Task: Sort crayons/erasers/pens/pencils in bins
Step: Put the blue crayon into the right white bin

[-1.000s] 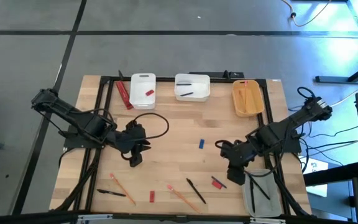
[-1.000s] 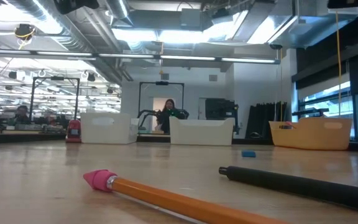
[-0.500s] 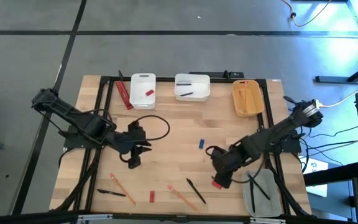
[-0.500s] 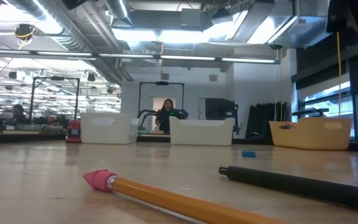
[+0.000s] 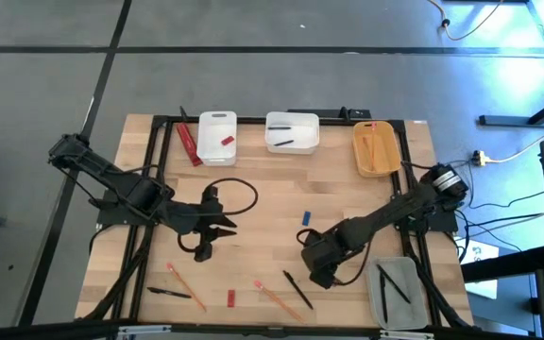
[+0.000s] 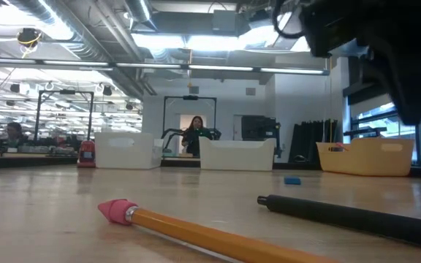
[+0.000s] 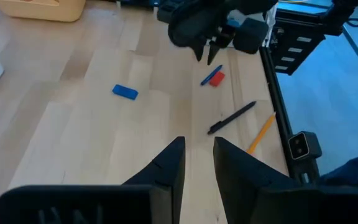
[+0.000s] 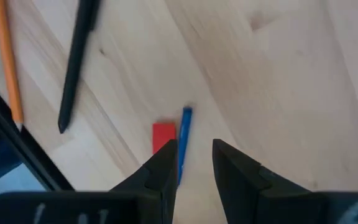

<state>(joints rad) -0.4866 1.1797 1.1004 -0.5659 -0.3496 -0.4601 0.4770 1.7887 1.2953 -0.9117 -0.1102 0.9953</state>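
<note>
The right gripper [image 8: 195,152] hangs low over the front part of the table [image 5: 272,189]. Its two fingers are a little apart and nothing is between them. Right under it lie a thin blue stick [image 8: 184,127] and a small red eraser [image 8: 163,136], side by side and just about touching. The blue stick looks like the thing to pick up, and I think it is a crayon. To do this well, the fingers should go down with one on each side of the stick only. The eraser has to stay outside, or both may get pinched or pushed away. Turning the wrist so the fingers close across the stick would help. A black pen [image 8: 76,62] and an orange pencil [image 8: 7,62] lie nearby and should not be bumped. The grey bin [image 5: 406,307], with black pens in it, is close by. The left gripper [image 7: 199,149] waits over the table's left side, its fingers a little apart and empty.
</note>
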